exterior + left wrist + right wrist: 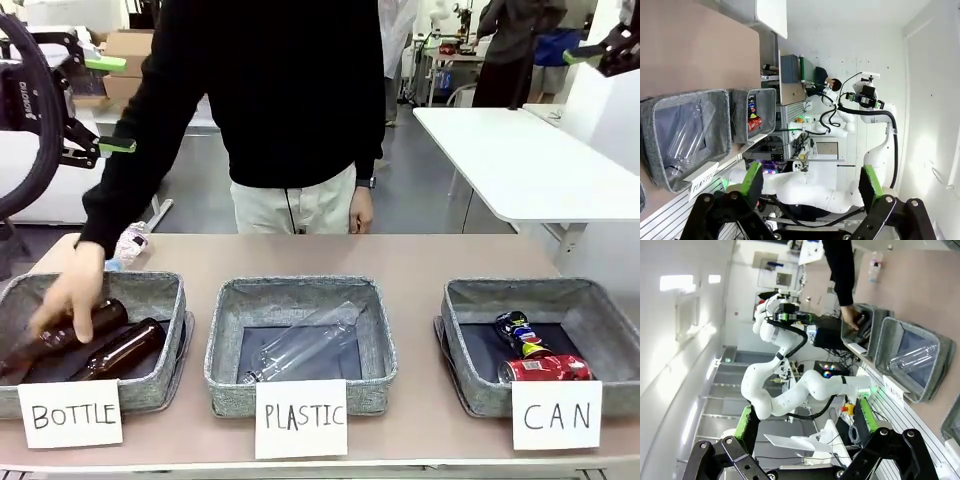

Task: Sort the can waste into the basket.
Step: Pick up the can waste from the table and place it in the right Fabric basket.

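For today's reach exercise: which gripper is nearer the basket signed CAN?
Right. The right gripper hangs open high above that basket, at the table's right end; the left gripper hangs open above the far left end.

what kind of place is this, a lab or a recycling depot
Most likely a robotics lab set up for a sorting demo: white robot arms on stands, a table with three grey bins hand-labelled BOTTLE, PLASTIC and CAN, plus white workbenches behind.

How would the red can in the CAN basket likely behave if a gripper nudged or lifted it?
The red can lies on its side, so a nudge would probably roll it. It looks dented, likely light. The crushed can beside it and the basket wall might stop it.
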Motion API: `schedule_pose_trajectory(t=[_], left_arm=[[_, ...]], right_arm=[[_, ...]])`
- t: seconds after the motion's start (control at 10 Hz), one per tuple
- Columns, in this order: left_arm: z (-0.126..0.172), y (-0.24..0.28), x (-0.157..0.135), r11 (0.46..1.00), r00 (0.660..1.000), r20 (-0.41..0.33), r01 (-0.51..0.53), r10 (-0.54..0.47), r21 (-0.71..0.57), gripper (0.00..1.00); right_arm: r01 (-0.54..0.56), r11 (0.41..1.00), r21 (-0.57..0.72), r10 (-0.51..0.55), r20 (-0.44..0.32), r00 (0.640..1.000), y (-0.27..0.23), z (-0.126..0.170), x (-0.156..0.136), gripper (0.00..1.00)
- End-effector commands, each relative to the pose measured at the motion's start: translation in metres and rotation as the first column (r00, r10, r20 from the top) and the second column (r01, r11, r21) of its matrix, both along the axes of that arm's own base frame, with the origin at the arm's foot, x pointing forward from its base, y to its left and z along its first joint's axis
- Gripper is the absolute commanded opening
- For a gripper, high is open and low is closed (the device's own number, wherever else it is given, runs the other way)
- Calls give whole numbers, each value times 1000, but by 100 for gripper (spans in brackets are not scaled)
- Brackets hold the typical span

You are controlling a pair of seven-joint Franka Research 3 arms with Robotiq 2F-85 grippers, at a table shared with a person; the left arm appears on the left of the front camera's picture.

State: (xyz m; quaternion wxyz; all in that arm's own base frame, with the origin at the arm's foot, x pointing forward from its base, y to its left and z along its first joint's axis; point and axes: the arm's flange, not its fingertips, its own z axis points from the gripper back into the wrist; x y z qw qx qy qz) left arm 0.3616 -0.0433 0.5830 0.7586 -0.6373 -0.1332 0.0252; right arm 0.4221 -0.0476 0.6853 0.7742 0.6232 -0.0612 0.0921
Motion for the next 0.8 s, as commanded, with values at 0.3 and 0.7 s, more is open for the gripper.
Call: schedule_pose_trajectory(t=[0.3,0.7], left_arm=[[0,3,-2,1000,1000,5,15,-15,4,100],[0,3,-2,1000,1000,5,15,-15,4,100]], right_arm=[[-10,1000,-5,10,19,1000,0,-2,-2,100],[-10,1000,-5,10,19,1000,0,-2,-2,100]])
